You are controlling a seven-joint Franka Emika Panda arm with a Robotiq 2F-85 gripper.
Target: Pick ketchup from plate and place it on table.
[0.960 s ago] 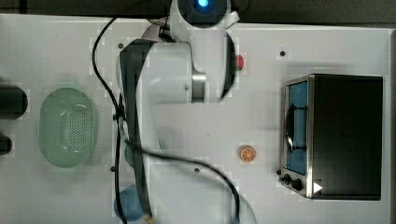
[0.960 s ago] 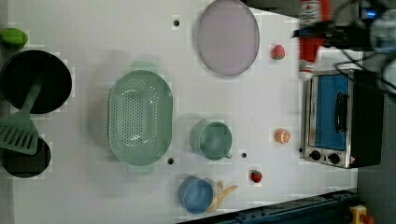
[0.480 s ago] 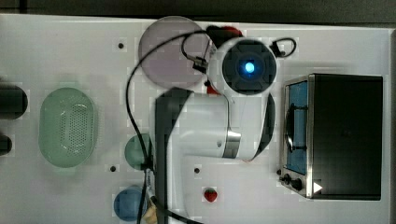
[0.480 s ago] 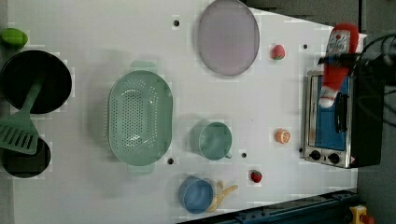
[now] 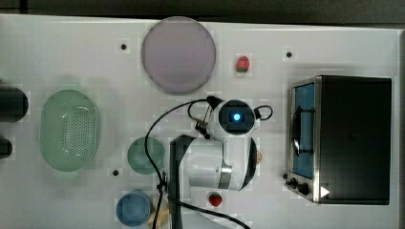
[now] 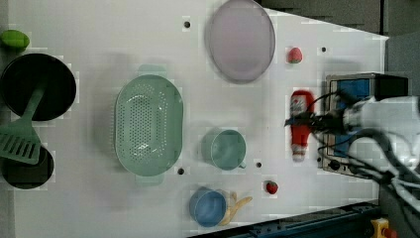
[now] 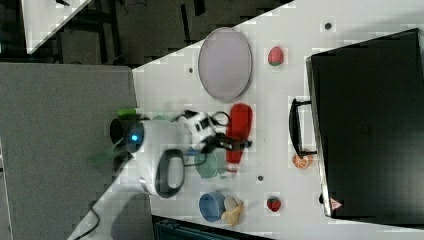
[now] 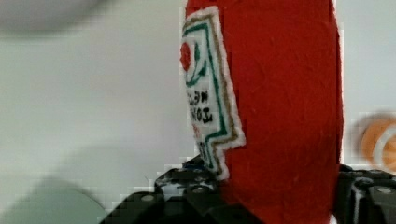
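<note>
My gripper (image 6: pixel 298 121) is shut on the ketchup (image 6: pixel 300 124), a slim red bottle with a white label. It holds the bottle over the white table (image 6: pixel 99 29), between the teal cup and the toaster oven. In the right view the ketchup (image 7: pixel 239 131) sits in the gripper (image 7: pixel 235 143), below the empty lilac-grey plate (image 7: pixel 225 64). Up close in the wrist view, the ketchup (image 8: pixel 280 107) stands between the black fingers (image 8: pixel 187 191). The arm covers the bottle in the top view, where the plate (image 5: pixel 179 55) lies bare at the back. I cannot tell whether the bottle touches the table.
A toaster oven (image 5: pixel 344 138) stands at the top view's right. A strawberry (image 5: pixel 242 64) lies beside the plate and another (image 5: pixel 215 199) near the front. A green basket (image 5: pixel 69 130), teal cup (image 5: pixel 143 155) and blue bowl (image 5: pixel 133 208) sit on the top view's left. An orange slice (image 7: pixel 300 161) lies by the oven.
The arm has swung away from the plate toward the table's middle. In the left view the ketchup moved left and down from above the oven to beside it, still gripped.
</note>
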